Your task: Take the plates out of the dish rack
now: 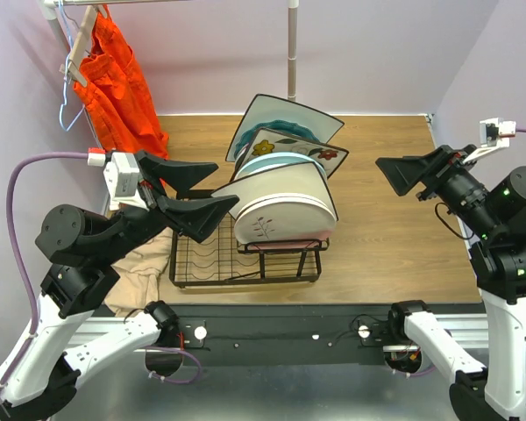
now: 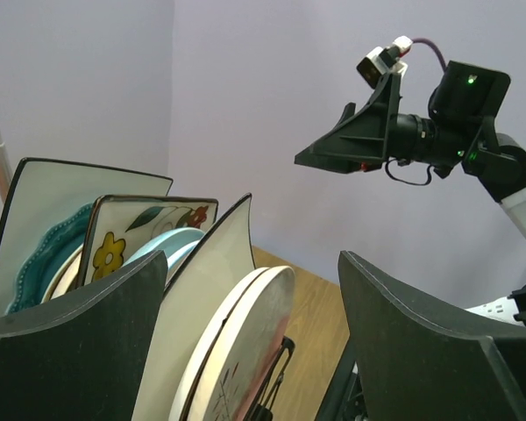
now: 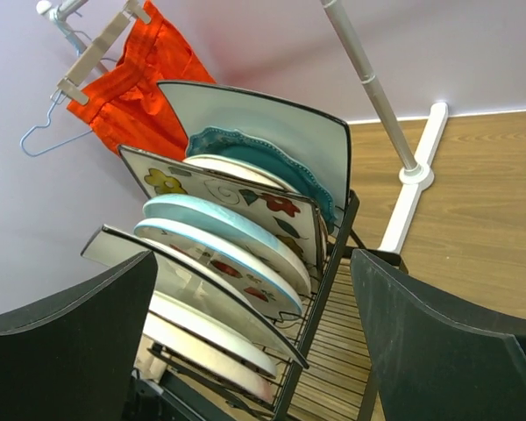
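Note:
The black wire dish rack (image 1: 245, 267) stands mid-table with several plates upright in it. At the front is a cream-pink round plate (image 1: 285, 224), then a white black-rimmed square plate (image 1: 272, 189), a mint plate (image 1: 276, 162), a flower-print square plate (image 1: 294, 151) and a large square plate (image 1: 289, 114). My left gripper (image 1: 226, 184) is open at the plates' left edge. In the left wrist view it (image 2: 254, 351) straddles the cream-pink plate (image 2: 245, 333) without touching it. My right gripper (image 1: 390, 171) is open and empty, right of the rack. Its view (image 3: 254, 351) shows the rack (image 3: 333, 289), the red-fruit plate (image 3: 219, 263) and the teal scalloped plate (image 3: 245, 149).
An orange garment (image 1: 118, 79) hangs on a hanger at the back left. A beige cloth (image 1: 136, 263) lies left of the rack under my left arm. A white pole (image 1: 292, 48) stands behind the rack. Bare wooden table (image 1: 394, 228) lies right of the rack.

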